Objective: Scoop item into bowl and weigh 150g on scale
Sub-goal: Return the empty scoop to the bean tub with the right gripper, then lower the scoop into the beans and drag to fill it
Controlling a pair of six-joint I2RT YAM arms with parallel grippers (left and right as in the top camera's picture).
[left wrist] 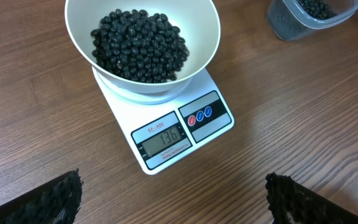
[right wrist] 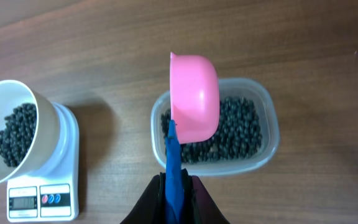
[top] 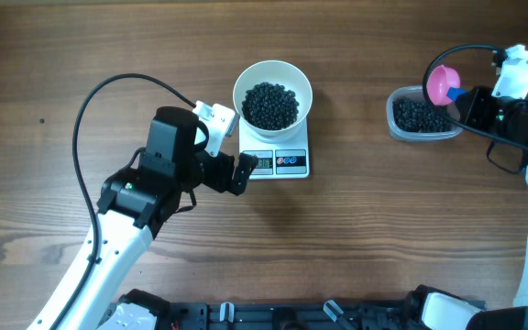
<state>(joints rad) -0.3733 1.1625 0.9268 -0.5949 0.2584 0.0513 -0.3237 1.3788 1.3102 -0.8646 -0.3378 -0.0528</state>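
**Beans (top: 271, 104): take a small top-up, not a full scoop**

Find most of the load already heaped in the white bowl (left wrist: 204, 48), seated squarely on the scale (left wrist: 122, 102). Read the display (left wrist: 161, 139) from the left wrist view: apparently 136, so judged a little short of target.

Note the right gripper (right wrist: 178, 186) clenched on the blue handle (right wrist: 173, 158) of the pink scoop (right wrist: 194, 93), poised over the clear container (right wrist: 267, 134) of spare beans, well apart from the scale. Cannot tell from the wrist view whether anything lies in the scoop. From overhead, looks empty.

- Dip shallow and lift only a part-load, since a brimming scoop would likely overshoot.
- Carry level across to the bowl, with the handle gripped firmly against twisting.
- Tip slowly above the middle of the pile, letting a few beans roll off at a time.
- Pause between trickles and let the reading settle before adding more.
- Avoid touching the bowl rim or the scale top with the scoop, which would upset the reading.

Hold back the left gripper (left wrist: 169, 205), jaws spread wide and grasping nothing, just in front of the scale and clear of the pour.
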